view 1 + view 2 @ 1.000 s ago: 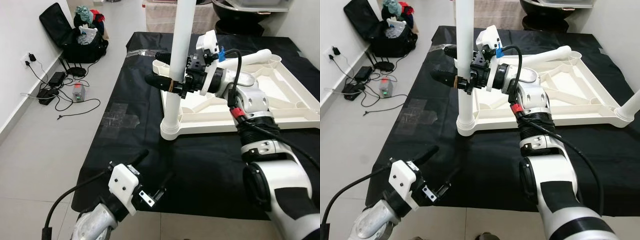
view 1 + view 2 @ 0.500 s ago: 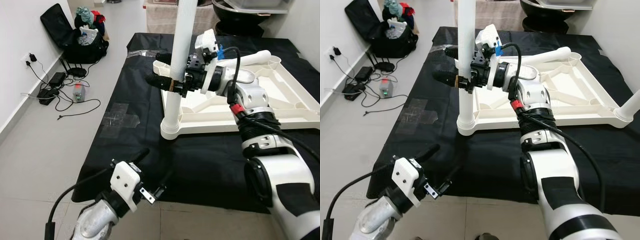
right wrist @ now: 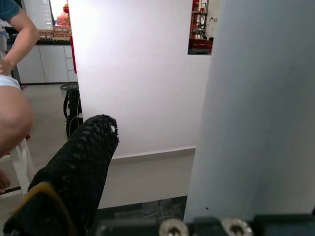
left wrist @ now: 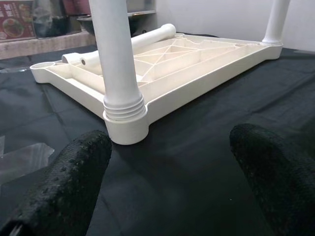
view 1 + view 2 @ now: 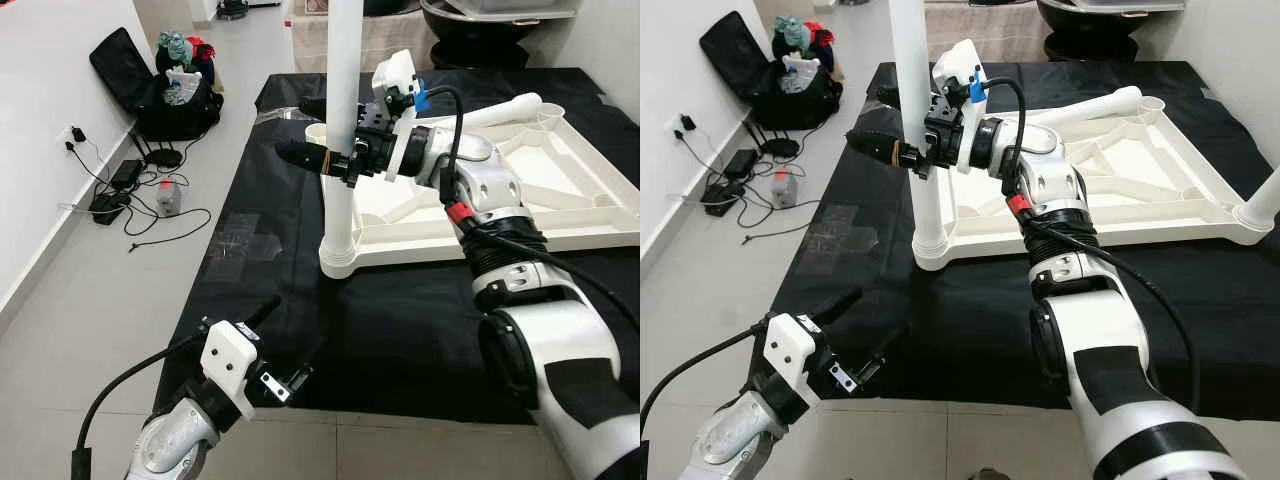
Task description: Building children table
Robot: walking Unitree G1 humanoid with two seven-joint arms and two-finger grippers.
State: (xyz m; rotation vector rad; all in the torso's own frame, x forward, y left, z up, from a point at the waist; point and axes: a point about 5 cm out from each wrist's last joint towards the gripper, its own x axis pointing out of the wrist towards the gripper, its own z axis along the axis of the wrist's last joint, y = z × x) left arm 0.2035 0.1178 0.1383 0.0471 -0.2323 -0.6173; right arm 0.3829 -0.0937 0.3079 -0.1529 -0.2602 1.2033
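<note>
On black cloth [image 5: 400,320] — upturned table [image 5: 560,190], grey floor [image 5: 90,300].

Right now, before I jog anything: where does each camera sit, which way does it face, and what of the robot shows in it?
Left eye view: head, looking forward and down at the upturned white tabletop on the black mat; both arms show.
Right eye view: same scene; right gripper around the upright leg.
Left wrist view: low over the mat, facing the leg's socket; left gripper open, both fingers showing.
Right wrist view: against the leg, facing a white wall; one finger shows.
Shared: the leg.
</note>
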